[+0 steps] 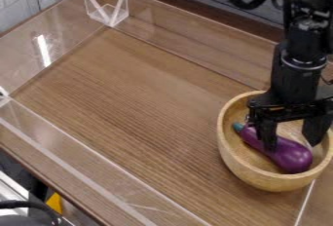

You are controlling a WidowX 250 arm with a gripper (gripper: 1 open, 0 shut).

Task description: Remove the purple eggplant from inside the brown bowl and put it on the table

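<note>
The purple eggplant [283, 153] lies inside the brown bowl [239, 157] at the table's [143, 103] right front corner, its darker stem end pointing up-left. My black gripper [291, 137] points straight down into the bowl, open. One finger [267, 131] stands on the eggplant's left side and the other [316, 128] on its right, so the jaws straddle its middle. The fingertips sit low, at about the eggplant's height. Whether they touch it I cannot tell.
Low clear acrylic walls [78, 162] border the wood-grain tabletop, with a folded clear corner piece [107, 8] at the back left. The bowl sits close to the right wall and front edge. The arm rises from the bowl toward the top right.
</note>
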